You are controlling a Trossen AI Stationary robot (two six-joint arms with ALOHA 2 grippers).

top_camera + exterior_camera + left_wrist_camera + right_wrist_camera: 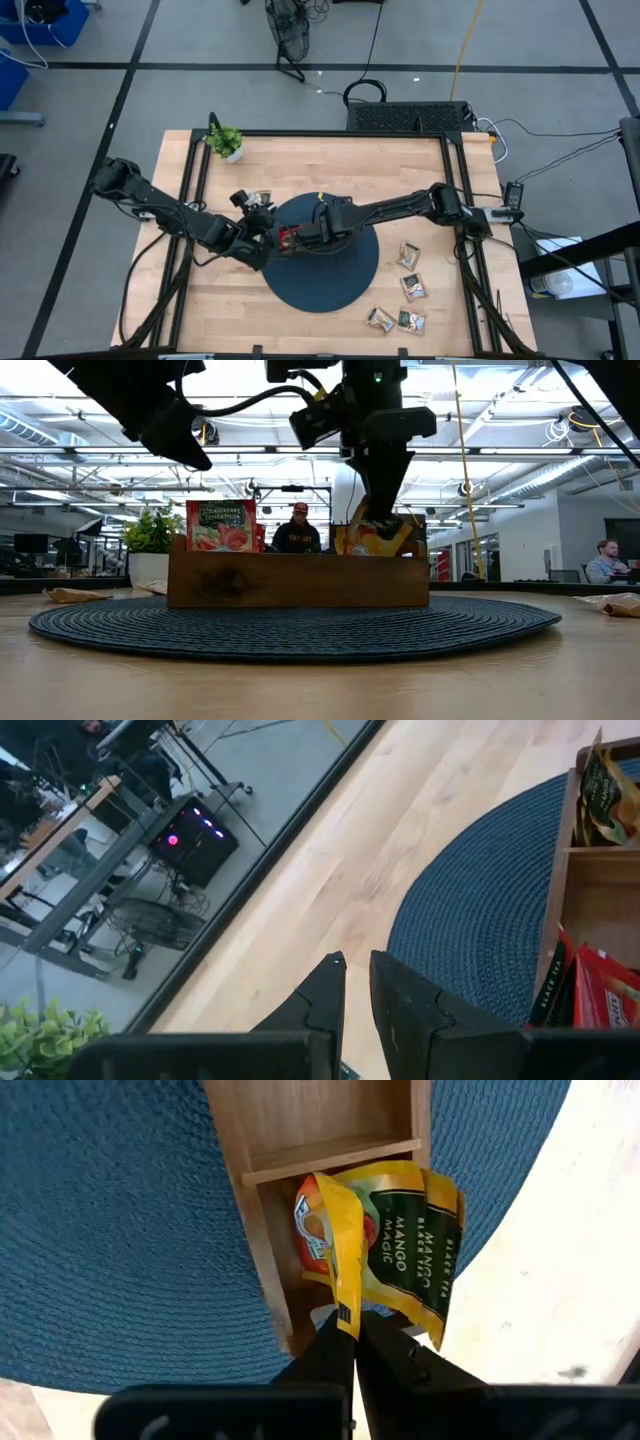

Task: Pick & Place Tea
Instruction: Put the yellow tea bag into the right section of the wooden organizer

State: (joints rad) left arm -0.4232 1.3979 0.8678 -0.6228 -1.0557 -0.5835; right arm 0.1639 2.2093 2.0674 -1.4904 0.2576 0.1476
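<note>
A wooden tray [298,580] stands on a round dark mat [300,628]. Red tea sachets [220,526] stand upright in its left compartment and orange ones [415,1250] in its right end compartment. My right gripper [348,1342] comes down over that end compartment, shut on one orange sachet [338,1250]. My left gripper [355,975] hovers over the mat's left edge beside the tray. Its fingers stand a narrow gap apart with nothing between them. Loose beige-and-green sachets [412,288] lie flat on the table at the right. My right gripper pinches the orange sachet's upper edge [343,1312] between its two fingers. The fingers come from above, pointing steeply down. The sachet hangs upright below them, its lower part inside the tray's end compartment among the other orange sachets; whether it rests on the tray floor is hidden.
A small potted plant [226,142] stands at the table's far left corner. A few more sachets [262,198] lie on the table just beyond the left gripper. Black rails [455,200] run along the table's sides. People sit in the room behind.
</note>
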